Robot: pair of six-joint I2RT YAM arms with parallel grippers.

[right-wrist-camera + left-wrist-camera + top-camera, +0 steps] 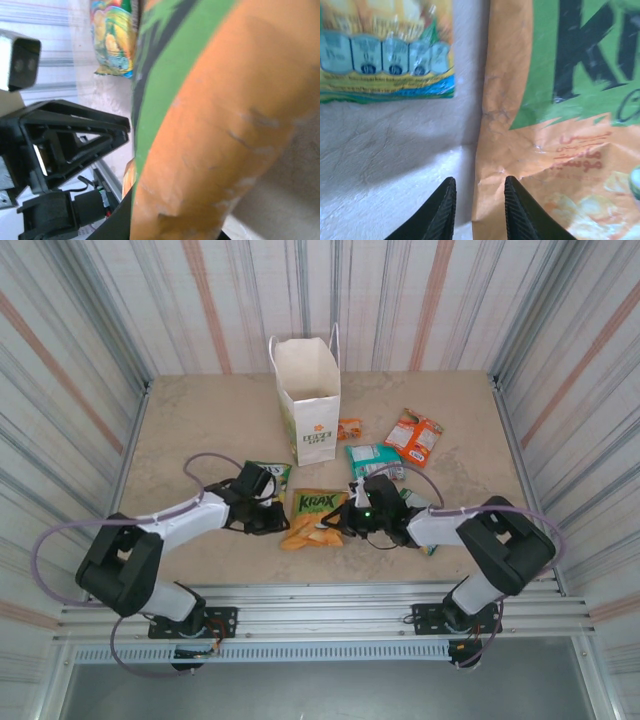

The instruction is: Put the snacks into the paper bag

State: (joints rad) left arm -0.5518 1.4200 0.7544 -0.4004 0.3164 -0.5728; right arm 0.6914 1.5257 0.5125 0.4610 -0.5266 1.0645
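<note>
Lying low in the middle of the worktop (190, 420) in the top picture is the orange and green Krax packet (315, 518). The white paper bag (305, 400) stands open at the top middle, well apart from it. The green-yellow FOX'S packet (272, 472) lies just to the upper left of the Krax packet. The teal packet (375, 455), the orange-white packet (415, 435) and the tiny orange packet (349, 428) lie to the right of the bag.

The Krax packet looks light and thin. Its foil is shiny, so it may slip. It is soft and will bend and crinkle, and the snacks inside may break if squeezed hard. The best place to take hold looks like a flat edge, not the fat middle.

The left tool (480, 187) is open just a little. The left edge of the Krax packet sits in the small gap between its two black fingers (445, 215), but they do not look pressed on it. The right tool (350, 518) is at the packet's right edge. In the right wrist picture the packet bends up very close, with a dark finger on each side at the bottom, so this tool looks closed on it.
</note>
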